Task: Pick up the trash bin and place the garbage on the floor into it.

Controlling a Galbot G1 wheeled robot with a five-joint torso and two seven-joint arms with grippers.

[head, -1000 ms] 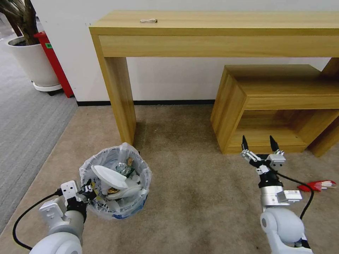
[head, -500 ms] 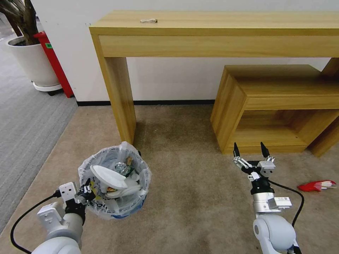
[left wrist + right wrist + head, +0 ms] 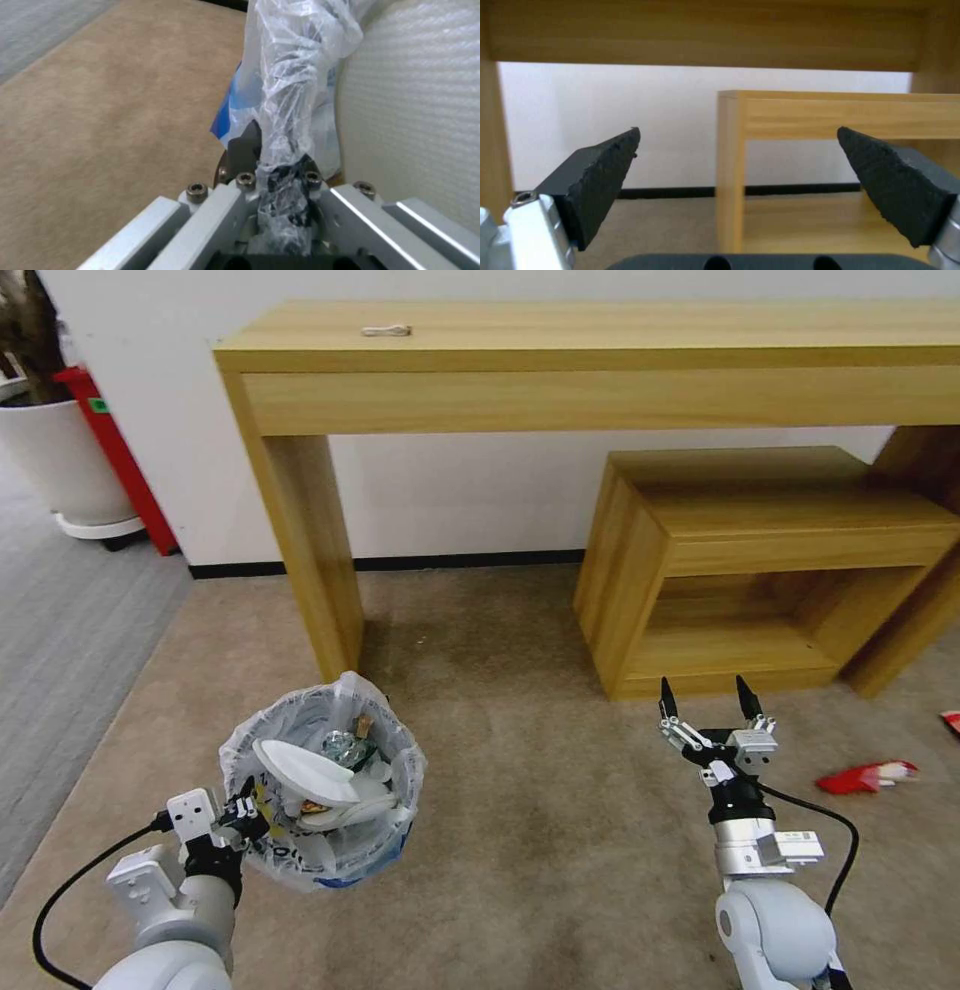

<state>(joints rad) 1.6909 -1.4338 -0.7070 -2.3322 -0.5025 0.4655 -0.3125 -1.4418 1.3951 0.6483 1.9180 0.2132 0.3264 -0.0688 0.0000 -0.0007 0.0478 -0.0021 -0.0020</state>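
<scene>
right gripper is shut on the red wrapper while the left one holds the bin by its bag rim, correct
Not quite. The right gripper is open and empty, held above the beige carpet in front of the low wooden shelf; the red wrapper lies on the carpet off to its right. The head view shows this. The left gripper does hold the trash bin by its bag rim.

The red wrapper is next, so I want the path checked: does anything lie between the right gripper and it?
Nothing visible does. The open right gripper hangs above bare carpet; the red wrapper lies to its right, in front of the low wooden shelf.
</scene>
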